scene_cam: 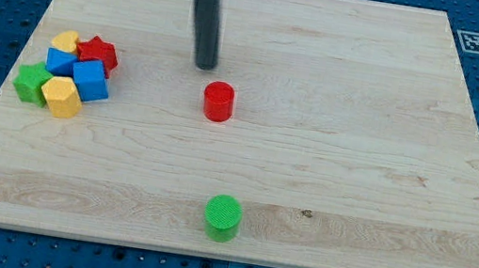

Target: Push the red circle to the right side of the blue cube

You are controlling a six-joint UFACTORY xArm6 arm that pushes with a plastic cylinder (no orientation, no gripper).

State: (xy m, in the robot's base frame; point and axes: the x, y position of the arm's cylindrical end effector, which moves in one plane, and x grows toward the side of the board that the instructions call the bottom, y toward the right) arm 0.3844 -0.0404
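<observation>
The red circle [219, 101] is a short red cylinder standing near the board's middle, left of centre. The blue cube [91, 79] sits in a cluster of blocks at the view's left, well to the left of the red circle. My tip [205, 65] is the lower end of the dark rod, just above and slightly left of the red circle in the view, with a small gap between them.
The cluster also holds a red star [98, 53], a yellow block [65, 40], a second blue block [60, 61], a green block [31, 82] and a yellow hexagon [61, 96]. A green cylinder [223, 218] stands near the wooden board's [358, 171] bottom edge.
</observation>
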